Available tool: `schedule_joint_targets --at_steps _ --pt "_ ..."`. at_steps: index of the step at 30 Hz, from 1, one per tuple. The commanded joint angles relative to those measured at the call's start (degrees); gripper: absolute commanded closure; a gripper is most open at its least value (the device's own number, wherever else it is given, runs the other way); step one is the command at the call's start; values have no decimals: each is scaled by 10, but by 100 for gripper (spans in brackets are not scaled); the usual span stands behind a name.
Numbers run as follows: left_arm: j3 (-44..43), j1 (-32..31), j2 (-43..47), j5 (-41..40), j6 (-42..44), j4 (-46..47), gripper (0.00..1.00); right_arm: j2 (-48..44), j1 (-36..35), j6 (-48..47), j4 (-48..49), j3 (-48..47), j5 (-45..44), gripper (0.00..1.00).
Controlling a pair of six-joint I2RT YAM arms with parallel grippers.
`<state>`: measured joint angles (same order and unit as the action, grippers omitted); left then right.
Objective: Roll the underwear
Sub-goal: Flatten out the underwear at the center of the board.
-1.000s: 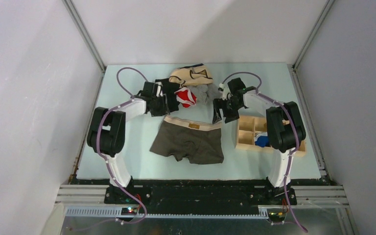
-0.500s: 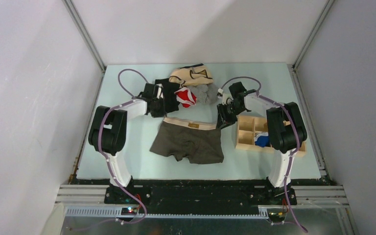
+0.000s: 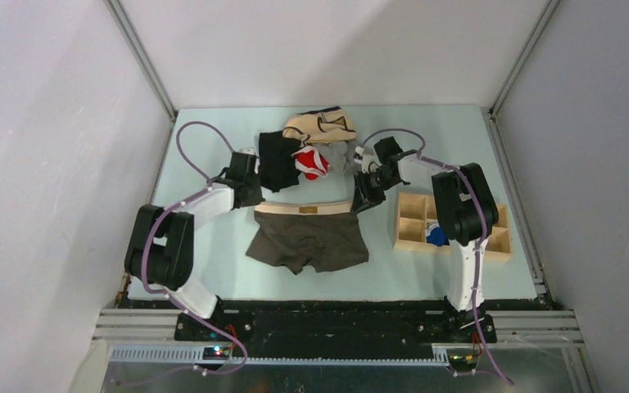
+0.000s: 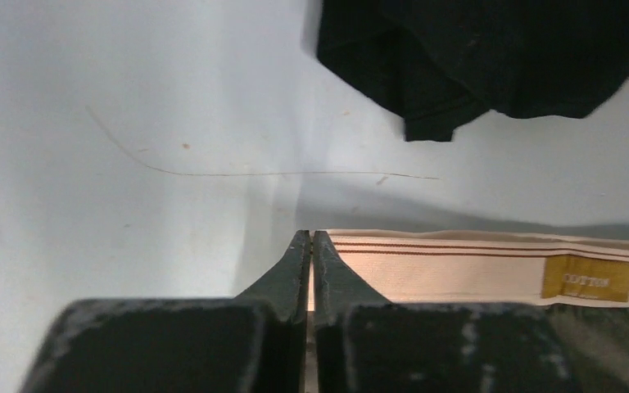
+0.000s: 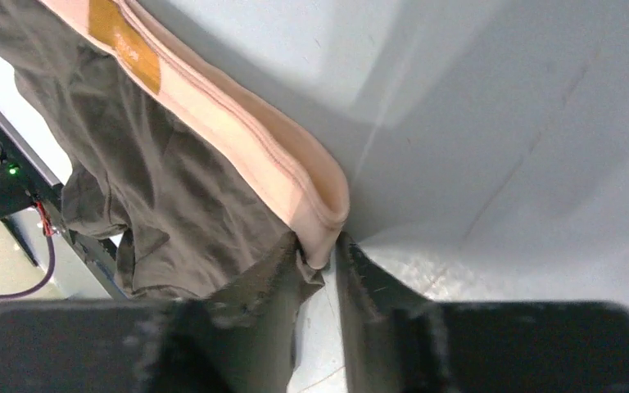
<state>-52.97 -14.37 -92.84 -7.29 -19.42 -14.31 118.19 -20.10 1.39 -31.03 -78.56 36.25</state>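
Pinching the left end of the waistband [image 4: 459, 266] w/ L pincer [image 4: 311, 241]: tips pressed flat together, no gap showing. Cream band starts right at the tips, runs off to the right and hangs raised enough to throw a shadow on the surface [image 4: 90, 246].

Clamping the opp. end w/ R pincer [image 5: 319, 250]: fingers [image 5: 360, 278] nearly together, folded corner of the band wedged btwn them, olive fabric bunched against the left-hand finger in that view.

From the top view: underwear [image 3: 307, 241] approx. mid-surface, btwn the 2 arms. Waistband at its far edge, drawn out straight from L pincer [image 3: 254, 199] to R pincer [image 3: 359, 205]. Legs spread toward the near edge, resting on the surface. Small brown label [image 3: 303, 210] roughly mid-band, printing too small to read.

Beyond the band and apart from it:
- black garment [image 3: 277, 160], just beside L pincer
- red & white item [image 3: 311, 162], touching the black garment on its right
- grey item [image 3: 340, 155], next to the red & white one
- beige garment w/ dark trim [image 3: 319, 124], furthest back

Right of the underwear: wooden box w/ compartments [image 3: 399, 221], partly hidden by R arm, sth blue [image 3: 437, 236] in a near compartment.

In L wrist view: thin thread-like line [image 4: 254, 173] across the surface, btwn black garment and band.
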Motion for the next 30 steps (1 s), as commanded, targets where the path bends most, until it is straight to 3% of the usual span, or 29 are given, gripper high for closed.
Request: schedule_joint_targets --at_steps 1,2,3,4,5,7,10,12,14,15,16,17,19,21,30 --pt "-21 1 12 -73 5 0 85 24 -16 -2 25 -57 -58 63" --pt "-29 1 10 -84 9 -13 76 23 -18 -2 23 -70 -66 51" --pt "-50 1 11 -88 11 -21 56 20 -19 -4 17 -77 -76 46" --pt "-59 2 18 -88 16 -42 46 6 -18 -9 15 -82 -78 33" --pt "-74 5 22 -84 16 -54 34 -3 -16 -10 6 -80 -83 28" --pt "-78 12 45 -58 12 -89 26 -40 -10 -41 -11 -65 -90 21" --pt "-63 28 84 5 -3 -140 22 -117 -4 -82 -28 -23 -91 22" --pt "-52 48 92 53 -5 -172 26 -160 -3 -121 -41 13 -77 29" --pt "-53 73 86 90 -3 -210 40 -194 -6 -170 -59 44 -53 38" --pt "-50 96 79 119 -8 -229 54 -210 -11 -213 -74 62 -37 41" --pt "-44 107 78 137 -10 -233 62 -214 -15 -232 -84 69 -31 49" --pt "-29 125 75 165 -16 -240 79 -216 -28 -276 -109 76 -24 55" --pt "2 136 75 188 -23 -237 94 -207 -53 -334 -146 80 -31 69" --pt "32 137 77 213 -28 -221 100 -195 -78 -367 -164 82 -43 80" --pt "103 95 66 222 -66 -142 99 -163 -164 -441 -136 102 -82 85"
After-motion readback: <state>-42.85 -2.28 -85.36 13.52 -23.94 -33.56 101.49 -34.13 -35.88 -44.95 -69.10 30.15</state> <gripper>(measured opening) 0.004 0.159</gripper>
